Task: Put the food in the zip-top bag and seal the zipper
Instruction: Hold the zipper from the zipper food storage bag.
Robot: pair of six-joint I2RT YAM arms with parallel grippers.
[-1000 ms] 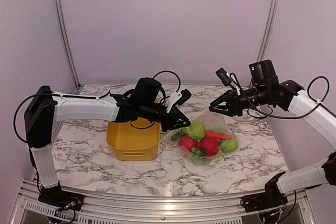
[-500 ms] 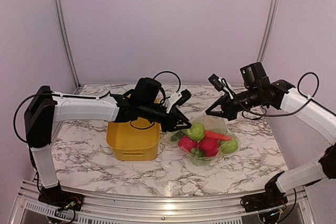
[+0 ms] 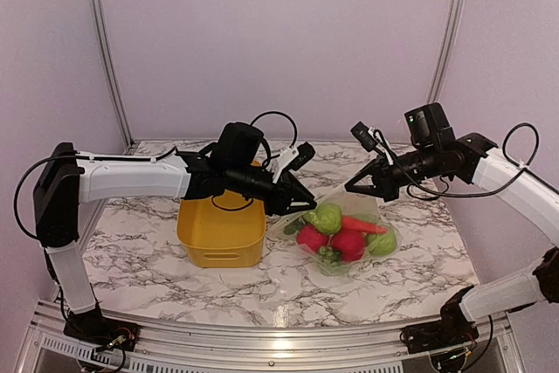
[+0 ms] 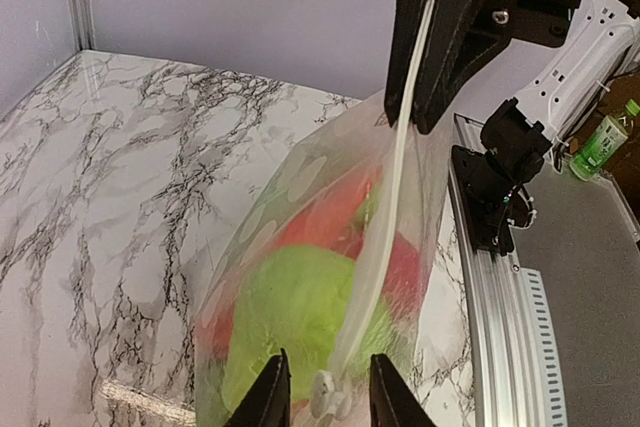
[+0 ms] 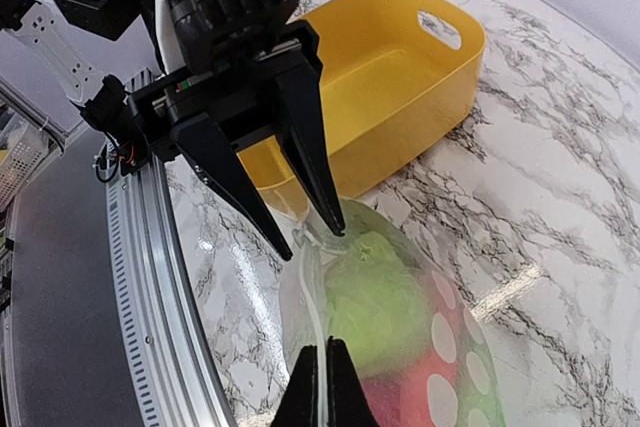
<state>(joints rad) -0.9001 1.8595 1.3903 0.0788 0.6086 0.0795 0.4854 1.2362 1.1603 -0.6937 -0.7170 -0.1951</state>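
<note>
The zip-top bag (image 3: 345,235) lies right of centre, clear with white dots. Inside it is the food: green pieces (image 3: 325,216), red pieces (image 3: 348,244) and a carrot (image 3: 362,224). The zipper (image 4: 385,237) runs as a pale strip along the raised top edge. My right gripper (image 5: 322,385) is shut on the zipper's right part and holds it up. My left gripper (image 4: 325,389) is open at the strip's other end; the white slider tab (image 4: 328,397) sits between its fingers (image 4: 268,395) with a gap on each side. In the top view the two grippers face each other over the bag.
A yellow bin (image 3: 218,238) stands just left of the bag, under my left arm. An aluminium rail (image 3: 279,338) borders the table's near edge. A green bottle (image 4: 605,142) shows beyond the table in the left wrist view.
My right gripper came down and left to the bag's top edge and shut on the zipper. My left gripper's fingers have spread apart at the slider end.
</note>
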